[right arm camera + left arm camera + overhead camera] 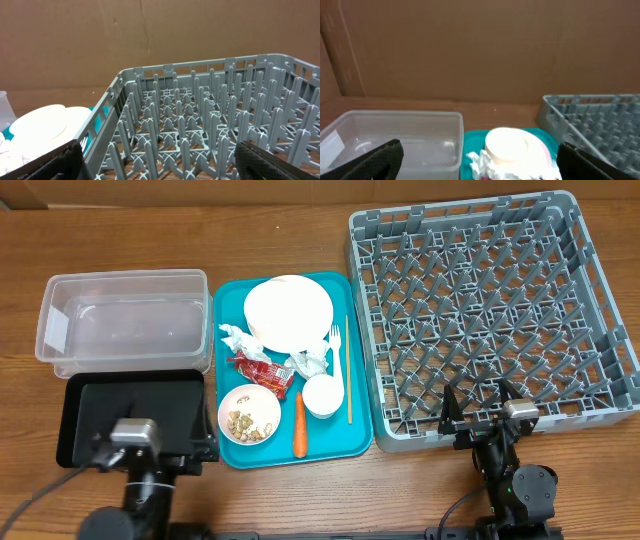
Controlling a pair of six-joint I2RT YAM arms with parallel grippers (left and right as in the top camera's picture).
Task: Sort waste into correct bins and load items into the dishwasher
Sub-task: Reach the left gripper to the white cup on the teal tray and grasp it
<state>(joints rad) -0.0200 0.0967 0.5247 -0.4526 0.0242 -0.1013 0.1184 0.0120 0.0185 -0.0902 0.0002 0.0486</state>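
The waste and the dishes all sit on the teal tray (226, 452) in the middle of the table. The white plate (289, 313) is at the far end. One crumpled napkin (236, 338) lies at its left edge, and another napkin (310, 362) is just in front of it. The red wrapper (258, 370) lies between the two napkins. Nearer to me is a white bowl (228, 402) with beige crumbs (243, 423) inside. The orange carrot (299, 426) lies right beside the bowl. The small white cup (323, 395) is close by. The white fork (338, 355) and the thin wooden stick (348, 370) lie along the right side of the tray.

To the left of the teal tray is the clear tub (125, 277), and the black tray (88, 412) is in front of it. The big grey rack (460, 208) stands to the right, with nothing in it.

My left gripper (479, 150) hangs over the black tray. Its fingers are spread wide and hold nothing. My right gripper (478, 404) is at the near edge of the rack. It is spread wide too, and it holds nothing.
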